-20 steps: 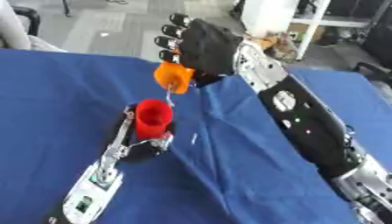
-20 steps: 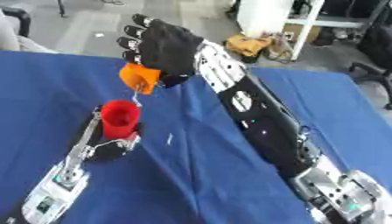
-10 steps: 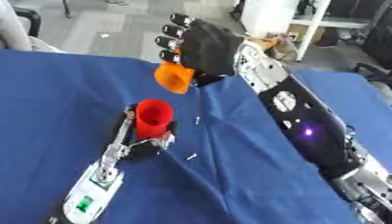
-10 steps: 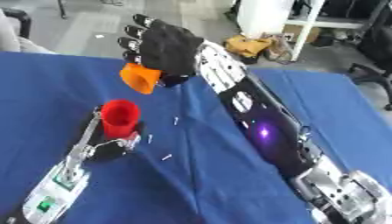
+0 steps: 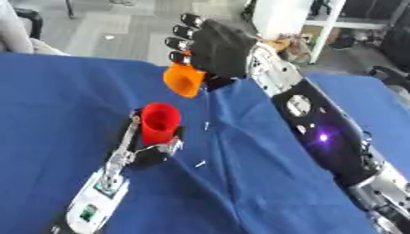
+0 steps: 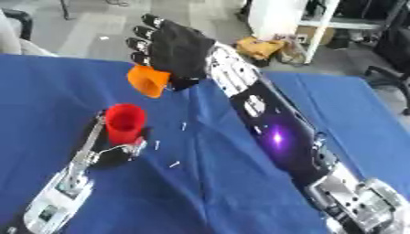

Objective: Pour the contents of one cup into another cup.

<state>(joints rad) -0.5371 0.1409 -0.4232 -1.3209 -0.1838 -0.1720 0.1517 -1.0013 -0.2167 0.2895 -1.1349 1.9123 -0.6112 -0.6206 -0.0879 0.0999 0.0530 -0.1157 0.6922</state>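
An orange cup (image 5: 182,80) is tipped on its side in the air, mouth facing down-left, with my right hand (image 5: 216,48) shut on it from behind. Below and a little left of it a red cup (image 5: 159,122) is held upright above the blue cloth (image 5: 64,100). My left hand (image 5: 150,154) is curled round the red cup's base, its silver arm running in from the lower left. Small white bits (image 6: 173,163) lie on the cloth to the right of the red cup. What the red cup holds is hidden.
The blue cloth covers the whole table; its far edge runs behind the orange cup. Beyond it are grey floor, a white cabinet (image 5: 282,16) and a yellow bundle (image 6: 258,46). My right forearm (image 5: 320,132) crosses the table's right half.
The orange cup has stayed in about the same place. White bits that were falling now lie scattered on the cloth beside the red cup.
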